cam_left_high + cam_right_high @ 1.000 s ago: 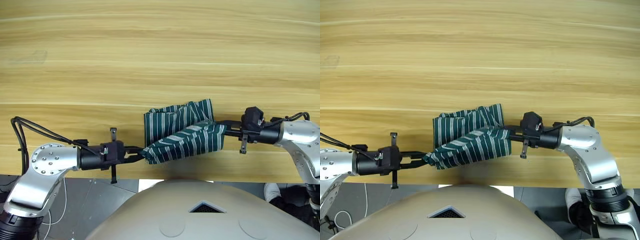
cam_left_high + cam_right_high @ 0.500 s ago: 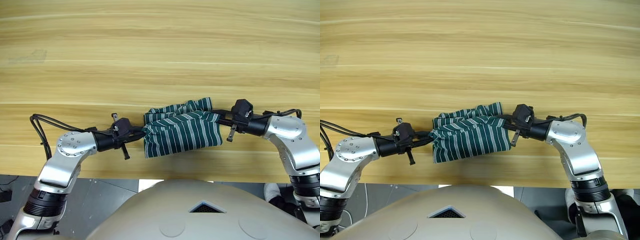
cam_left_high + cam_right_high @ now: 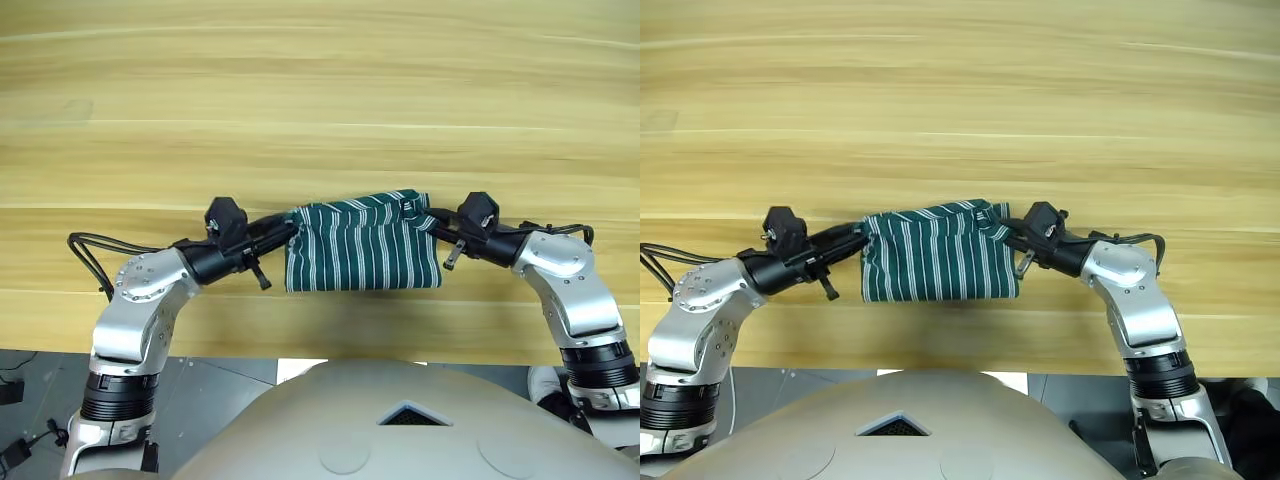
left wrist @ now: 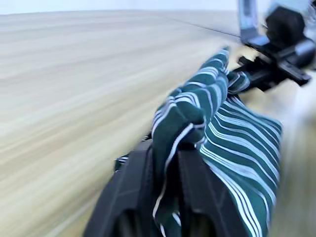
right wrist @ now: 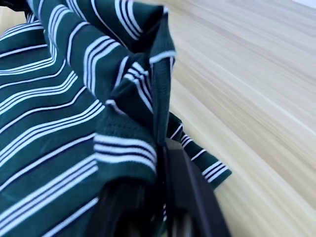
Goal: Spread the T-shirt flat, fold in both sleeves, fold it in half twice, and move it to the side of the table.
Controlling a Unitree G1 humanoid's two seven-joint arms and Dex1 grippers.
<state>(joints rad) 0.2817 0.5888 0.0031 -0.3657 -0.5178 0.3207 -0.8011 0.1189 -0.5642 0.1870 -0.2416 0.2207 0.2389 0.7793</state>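
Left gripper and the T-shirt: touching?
Touching. The left wrist view shows the left gripper shut on a bunched edge of the T-shirt, with the cloth pinched between its two black fingers.

Looks like a lab or test room rather than a home. Shows one broad table [image 3: 320,100] of pale wood-grain laminate, plank lines running side to side, plain as a workbench. Below its near edge, a smooth grey floor [image 3: 230,372], hard-looking. Down on that floor at the left, a loose black cable [image 3: 18,452] lying in the open. Past the table's far edge, in the left wrist view, a pale strip [image 4: 98,5], probably a plain wall, too blurred to be sure.
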